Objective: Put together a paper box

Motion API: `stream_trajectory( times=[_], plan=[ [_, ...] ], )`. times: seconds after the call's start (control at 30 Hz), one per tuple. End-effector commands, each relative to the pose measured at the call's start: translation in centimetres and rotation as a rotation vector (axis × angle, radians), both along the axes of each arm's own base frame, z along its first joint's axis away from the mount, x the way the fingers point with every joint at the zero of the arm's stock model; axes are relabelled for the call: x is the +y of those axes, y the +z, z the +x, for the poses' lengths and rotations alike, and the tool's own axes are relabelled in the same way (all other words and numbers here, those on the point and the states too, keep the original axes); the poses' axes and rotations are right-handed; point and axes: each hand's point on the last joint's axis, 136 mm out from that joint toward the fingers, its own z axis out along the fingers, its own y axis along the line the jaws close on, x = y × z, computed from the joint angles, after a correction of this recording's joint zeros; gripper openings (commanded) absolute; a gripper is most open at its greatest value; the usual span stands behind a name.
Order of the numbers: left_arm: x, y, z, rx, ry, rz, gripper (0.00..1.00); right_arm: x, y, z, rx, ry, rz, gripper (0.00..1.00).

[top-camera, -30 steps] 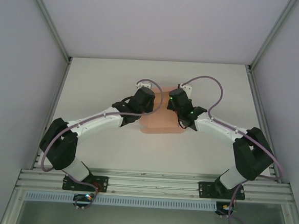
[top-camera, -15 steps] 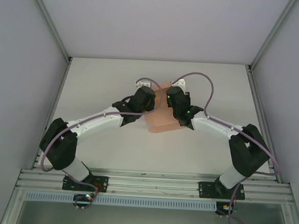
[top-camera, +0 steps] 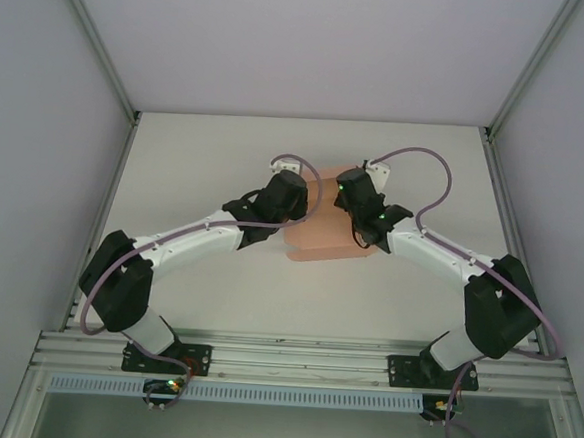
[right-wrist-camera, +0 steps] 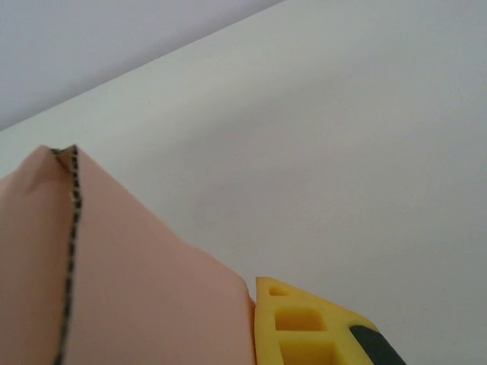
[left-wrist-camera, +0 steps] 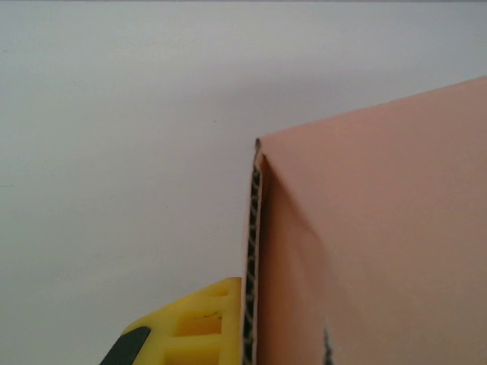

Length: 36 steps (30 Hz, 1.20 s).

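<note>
Paper box (top-camera: 320, 243) sits mid-table (top-camera: 196, 152), between the two wrists. Left gripper (top-camera: 297, 203) is pinched closed on the box's left card edge, and right gripper (top-camera: 354, 207) is pinched closed on its right side. Yellow finger (left-wrist-camera: 190, 328) touches the card.

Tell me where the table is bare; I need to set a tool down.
Bare table: between back wall and left arm, behind the right arm, and between paper box and front rail. Crowded at centre, where both arms meet the box.
</note>
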Motion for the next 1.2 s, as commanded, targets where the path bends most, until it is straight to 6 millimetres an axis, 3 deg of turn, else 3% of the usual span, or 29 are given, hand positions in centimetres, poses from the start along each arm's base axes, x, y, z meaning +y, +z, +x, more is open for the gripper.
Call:
stream_trajectory(
  times=[0.0, 0.17, 0.3, 0.37, 0.47, 0.67, 0.8, 1.07, 1.17],
  plan=[
    [3.2, -1.1, 0.3, 0.033, 0.105, 0.09, 0.0, -6.8, 2.7, 1.9, -0.131, -0.236, -0.068, 0.1],
    [3.1, -1.1, 0.7, 0.04, 0.088, 0.085, 0.0, -1.1, 3.0, 2.6, -0.209, 0.225, -0.184, 0.34],
    [3.2, -1.2, 1.2, 0.052, 0.076, 0.063, 0.0, 3.8, 2.6, 0.0, -0.208, 0.61, -0.206, 0.75],
    [3.3, -1.1, 1.4, 0.047, 0.073, 0.068, 0.0, 4.5, 2.6, -1.1, -0.198, 0.683, -0.2, 0.85],
    [3.5, -0.9, 1.4, 0.038, 0.064, 0.08, 0.0, 3.7, 3.4, -2.2, -0.218, 0.663, -0.192, 1.0],
    [3.7, -0.7, 1.4, 0.034, 0.0, 0.116, 0.0, 2.5, 5.4, -5.1, -0.303, 0.649, -0.15, 1.0],
    [4.2, -1.7, 0.9, 0.077, -0.157, 0.231, 0.0, 0.5, 6.0, -7.2, -0.275, 0.582, -0.108, 1.0],
    [5.5, -5.5, -3.1, 0.287, -0.659, 0.513, 0.0, -6.3, 3.2, -11.5, -0.034, 0.332, -0.149, 1.0],
    [5.9, -7.0, -3.7, 0.368, -0.759, 0.623, 0.0, -7.2, 2.2, -12.6, 0.003, 0.316, -0.161, 1.0]
  ],
)
